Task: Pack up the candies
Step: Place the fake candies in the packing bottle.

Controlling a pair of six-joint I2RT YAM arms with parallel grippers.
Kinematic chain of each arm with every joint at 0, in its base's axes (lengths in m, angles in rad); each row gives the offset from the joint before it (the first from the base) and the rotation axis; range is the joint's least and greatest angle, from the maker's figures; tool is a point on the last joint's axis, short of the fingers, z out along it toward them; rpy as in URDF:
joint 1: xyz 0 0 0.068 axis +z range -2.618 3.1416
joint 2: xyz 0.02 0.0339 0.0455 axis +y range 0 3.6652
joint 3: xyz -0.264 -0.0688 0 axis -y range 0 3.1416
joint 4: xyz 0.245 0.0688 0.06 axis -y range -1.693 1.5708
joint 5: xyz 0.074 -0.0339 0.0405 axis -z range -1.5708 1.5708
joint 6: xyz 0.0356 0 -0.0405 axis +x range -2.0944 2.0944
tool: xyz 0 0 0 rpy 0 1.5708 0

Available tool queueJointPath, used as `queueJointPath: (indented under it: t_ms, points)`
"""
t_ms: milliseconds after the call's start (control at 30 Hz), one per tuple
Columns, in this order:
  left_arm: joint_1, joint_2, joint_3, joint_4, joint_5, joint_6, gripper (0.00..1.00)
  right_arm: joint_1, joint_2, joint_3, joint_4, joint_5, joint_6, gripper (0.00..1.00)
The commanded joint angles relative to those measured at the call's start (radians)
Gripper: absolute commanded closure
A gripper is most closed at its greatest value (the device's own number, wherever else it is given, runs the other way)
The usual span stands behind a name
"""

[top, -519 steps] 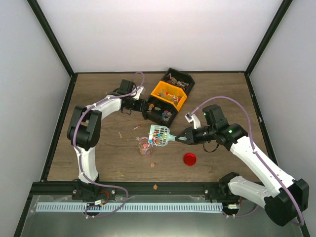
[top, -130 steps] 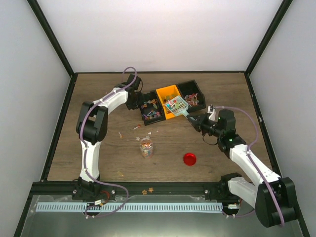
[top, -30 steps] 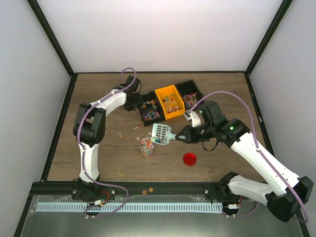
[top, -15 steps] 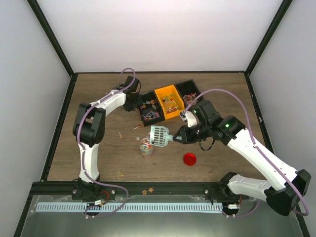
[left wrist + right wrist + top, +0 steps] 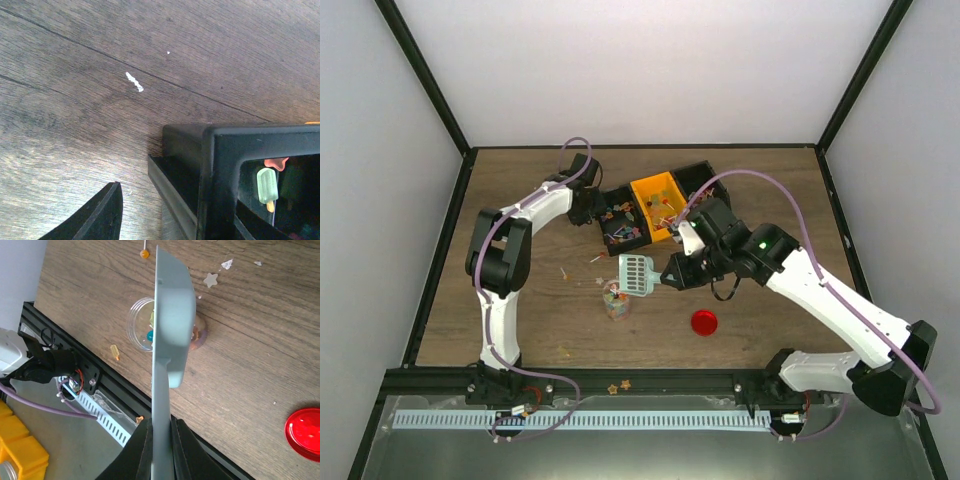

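1. Your right pincer (image 5: 672, 279) (image 5: 161, 426) is clamped on the handle of the teal scoop (image 5: 634, 274) (image 5: 173, 325). In the right wrist view its two fingers press the flat sides of that handle.
2. In the top view, with 12 o'clock at the far wall, the scoop head lies at 9 o'clock from the right pincer. The wrist view shows it turned on edge, above the mouth of the clear jar (image 5: 614, 300) (image 5: 137, 322).
3. The jar stands upright on the worktop (image 5: 760, 185), just at 7 o'clock from the scoop head. Candies (image 5: 613, 295) (image 5: 150, 334) of mixed colours lie inside it.
4. A red lid (image 5: 704, 322) (image 5: 305, 434) lies flat at 5 o'clock from the right pincer, apart from the jar.
5. Your left pincer (image 5: 589, 207) sits at the 9 o'clock end of the near black bin (image 5: 620, 222) (image 5: 220, 165).
   - The left wrist view shows one dark finger (image 5: 98, 218) low beside the bin's corner.
   - This pincer is apart, not closed on the wall.
6. The orange bin (image 5: 656, 200) and the far black bin (image 5: 696, 180) continue the row toward 2 o'clock. Candies lie in all three.
7. A few loose candies lie on the worktop between the near black bin and the jar.
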Motion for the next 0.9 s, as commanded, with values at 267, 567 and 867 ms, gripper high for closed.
queueJointPath:
  t_ms: [267, 567, 867]
  points:
    - [0.012, -0.047, -0.008, 0.004, -0.004, 0.043, 0.49, -0.036, -0.072, 0.009, 0.091, 0.038, 0.061, 0.99]
    - [0.010, -0.063, 0.002, -0.037, -0.041, 0.049, 0.49, -0.325, -0.111, -0.220, 0.325, -0.137, 0.143, 0.99]
    - [-0.026, -0.101, -0.047, -0.076, -0.061, 0.058, 0.56, -0.396, -0.069, -0.499, 0.741, -0.376, 0.240, 0.99]
